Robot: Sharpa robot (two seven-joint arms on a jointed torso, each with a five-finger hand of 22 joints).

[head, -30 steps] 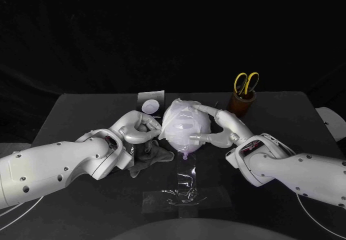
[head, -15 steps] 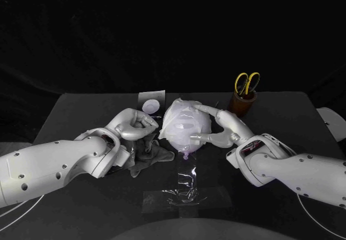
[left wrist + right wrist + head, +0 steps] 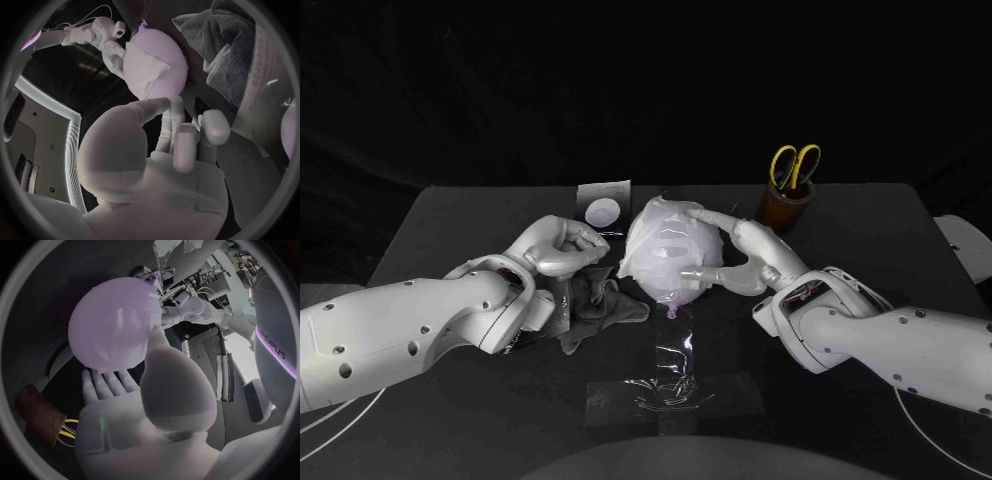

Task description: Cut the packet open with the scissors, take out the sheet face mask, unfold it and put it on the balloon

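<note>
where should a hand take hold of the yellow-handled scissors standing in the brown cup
Grip the yellow-handled scissors by their handle loops, coming down from above. They stand blades-down in the brown cup, so just the loops stick out, and a straight lift would likely free them.

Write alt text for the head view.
The right hand holds a pale balloon with the sheet mask draped on it; the left hand is curled beside it. Yellow scissors stand in a brown cup behind.
</note>
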